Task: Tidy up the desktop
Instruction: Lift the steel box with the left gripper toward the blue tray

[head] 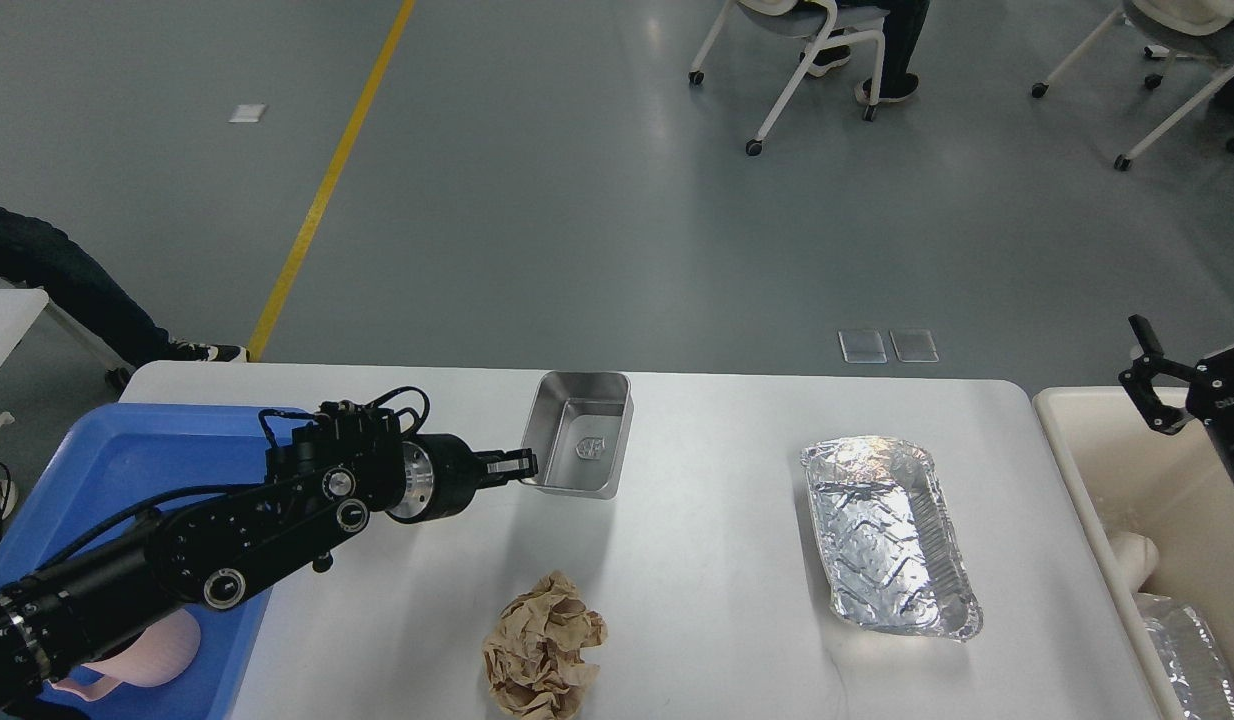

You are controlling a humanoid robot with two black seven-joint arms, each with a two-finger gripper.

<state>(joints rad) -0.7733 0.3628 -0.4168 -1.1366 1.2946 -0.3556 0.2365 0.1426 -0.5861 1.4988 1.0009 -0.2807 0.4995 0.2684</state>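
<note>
Mostly bare, the desktop (717, 560) (white, matte) fronts grey floor (577, 200).

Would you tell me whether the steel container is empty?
Empty: the steel container is held above the desktop by the left gripper, its bare bottom showing only an embossed mark.

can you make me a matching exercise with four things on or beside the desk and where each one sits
Things:
1. steel pan
2. foil tray
3. paper ball
4. pink cup

Places:
A. in the blue tray
B. right part of the desktop
C. near edge, centre
D. held in the left gripper

Pairs: 1-D, 2-B, 3-C, 4-A
</note>
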